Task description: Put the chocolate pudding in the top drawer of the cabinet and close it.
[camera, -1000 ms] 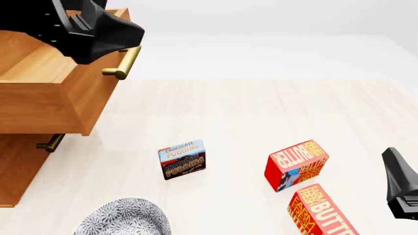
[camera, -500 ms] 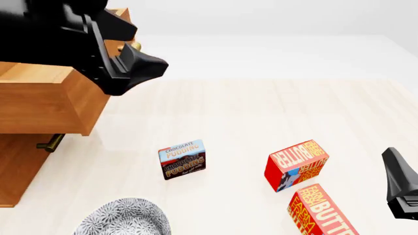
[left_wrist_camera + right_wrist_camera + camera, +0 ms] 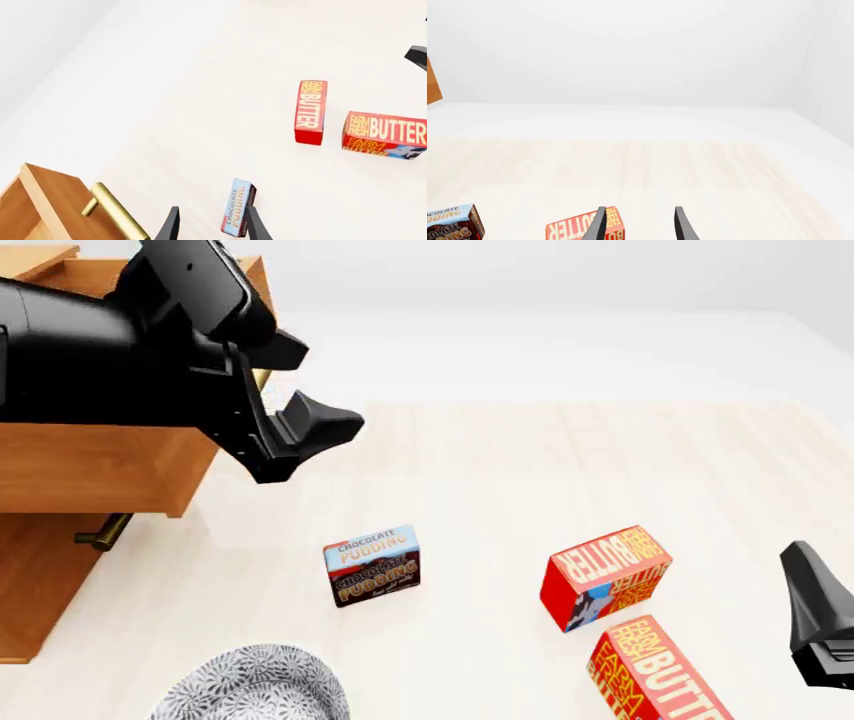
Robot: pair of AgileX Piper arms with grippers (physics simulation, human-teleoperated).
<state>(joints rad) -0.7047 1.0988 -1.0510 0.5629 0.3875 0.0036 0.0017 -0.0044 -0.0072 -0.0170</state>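
The chocolate pudding stands on the table's near middle, blue band up, and nothing touches it. It also shows in the left wrist view as the chocolate pudding, just beyond the fingers. The cabinet fills the left edge, its top drawer pulled out. The drawer's brass handle is close by in the left wrist view. My left gripper hangs open and empty just right of the drawer front, above the table. At the right edge my right gripper is open, holding nothing.
Two red-and-yellow butter boxes lie right of the pudding, near my right gripper. A patterned grey bowl sits at the front edge, below the pudding. The lower drawer's brass handle sticks out under the open drawer.
My left arm has come off the top drawer's handle and swung right and down over the table. The drawer stays pulled out. The right arm, pudding and butter boxes have not moved.
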